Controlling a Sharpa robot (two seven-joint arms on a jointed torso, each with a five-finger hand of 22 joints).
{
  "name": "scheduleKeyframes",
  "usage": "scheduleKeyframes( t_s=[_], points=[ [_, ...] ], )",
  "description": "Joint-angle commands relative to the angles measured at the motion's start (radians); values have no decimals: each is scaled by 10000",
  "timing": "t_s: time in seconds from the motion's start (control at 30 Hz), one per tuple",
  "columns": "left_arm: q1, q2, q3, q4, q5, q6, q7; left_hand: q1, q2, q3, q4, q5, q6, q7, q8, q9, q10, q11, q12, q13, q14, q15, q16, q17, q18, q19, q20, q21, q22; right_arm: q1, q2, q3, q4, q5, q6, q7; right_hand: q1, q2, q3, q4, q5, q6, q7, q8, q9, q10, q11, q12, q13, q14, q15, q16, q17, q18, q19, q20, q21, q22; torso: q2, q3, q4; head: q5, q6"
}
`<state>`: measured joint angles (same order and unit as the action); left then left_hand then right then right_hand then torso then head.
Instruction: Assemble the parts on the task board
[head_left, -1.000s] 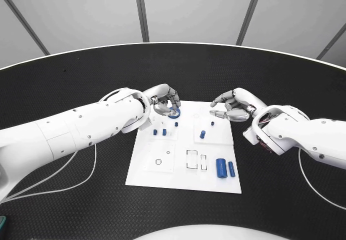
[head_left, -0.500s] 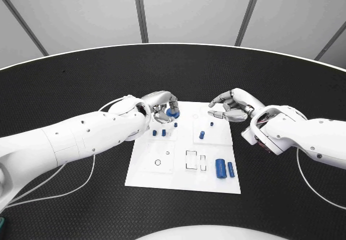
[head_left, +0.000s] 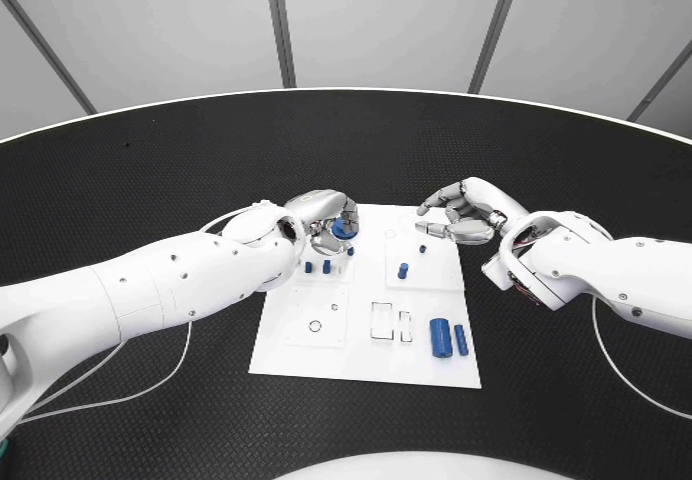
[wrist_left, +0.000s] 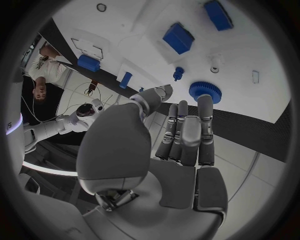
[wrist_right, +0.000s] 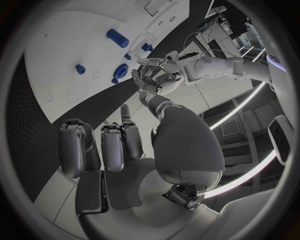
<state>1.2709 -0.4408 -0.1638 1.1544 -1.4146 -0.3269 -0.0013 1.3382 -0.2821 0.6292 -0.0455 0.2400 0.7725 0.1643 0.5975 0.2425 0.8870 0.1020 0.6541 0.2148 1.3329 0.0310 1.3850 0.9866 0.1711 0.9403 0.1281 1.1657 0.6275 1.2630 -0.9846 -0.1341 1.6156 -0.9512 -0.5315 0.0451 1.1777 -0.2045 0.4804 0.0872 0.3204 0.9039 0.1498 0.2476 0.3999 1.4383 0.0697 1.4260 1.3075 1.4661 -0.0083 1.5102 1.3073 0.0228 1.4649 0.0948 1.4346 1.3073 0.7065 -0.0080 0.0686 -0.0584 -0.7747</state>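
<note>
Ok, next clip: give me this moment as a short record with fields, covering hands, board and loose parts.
left hand: reaches for a blue gear at the board's far left corner
right hand: fingers apart, holding nothing, above the board's far right edge
task board: white plate, mid-table
two long blue parts: lying side by side, near right of the board
small blue pegs: standing upright on the far half

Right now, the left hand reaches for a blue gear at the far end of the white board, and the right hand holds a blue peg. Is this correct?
Not quite. The left hand does reach for the blue gear at the far end of the task board, but the right hand holds nothing; the head view and right wrist view show its fingers empty.
</note>
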Motion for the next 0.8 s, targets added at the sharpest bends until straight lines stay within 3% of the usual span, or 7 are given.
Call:
scheduleKeyframes(
  t_s=[0.03,0.3,0.8],
  points=[
    [-60,13,0,0,-129,64,-43,-72,8,-4,-50,21,76,8,-33,-9,60,5,-69,-13,49,8,27,33,159,93,-10,-42,-12,0,2,0,-4,0,0,2,-1,-31,24,20,38,-64,-6,46,-10,-4,-67,-61,1108,730,-55,-46,1269,178,379,-74,-35,1146,-2,-6,15,-21,8],
    [-189,49,-1,-8,-300,121,-108,-73,-4,-3,-75,19,94,-2,-38,-25,81,-4,-84,-33,81,-1,57,80,158,114,-20,-40,-17,0,18,0,-24,0,8,11,-1,-31,24,20,38,-64,-6,46,-10,-4,-67,-61,1108,730,-55,-46,1269,178,379,-74,-35,1146,-1,-6,-4,-32,32],
    [-268,214,0,-204,-388,550,-304,-49,69,69,-144,15,189,-18,-54,-85,190,-28,-130,-109,157,-27,133,151,157,193,-51,-19,-32,0,56,0,-56,0,18,18,-1,-31,24,20,38,-64,-6,46,-10,-4,-67,-61,1108,730,-55,-46,1269,178,379,-74,-35,1146,12,4,-13,-49,60]
  ],
)
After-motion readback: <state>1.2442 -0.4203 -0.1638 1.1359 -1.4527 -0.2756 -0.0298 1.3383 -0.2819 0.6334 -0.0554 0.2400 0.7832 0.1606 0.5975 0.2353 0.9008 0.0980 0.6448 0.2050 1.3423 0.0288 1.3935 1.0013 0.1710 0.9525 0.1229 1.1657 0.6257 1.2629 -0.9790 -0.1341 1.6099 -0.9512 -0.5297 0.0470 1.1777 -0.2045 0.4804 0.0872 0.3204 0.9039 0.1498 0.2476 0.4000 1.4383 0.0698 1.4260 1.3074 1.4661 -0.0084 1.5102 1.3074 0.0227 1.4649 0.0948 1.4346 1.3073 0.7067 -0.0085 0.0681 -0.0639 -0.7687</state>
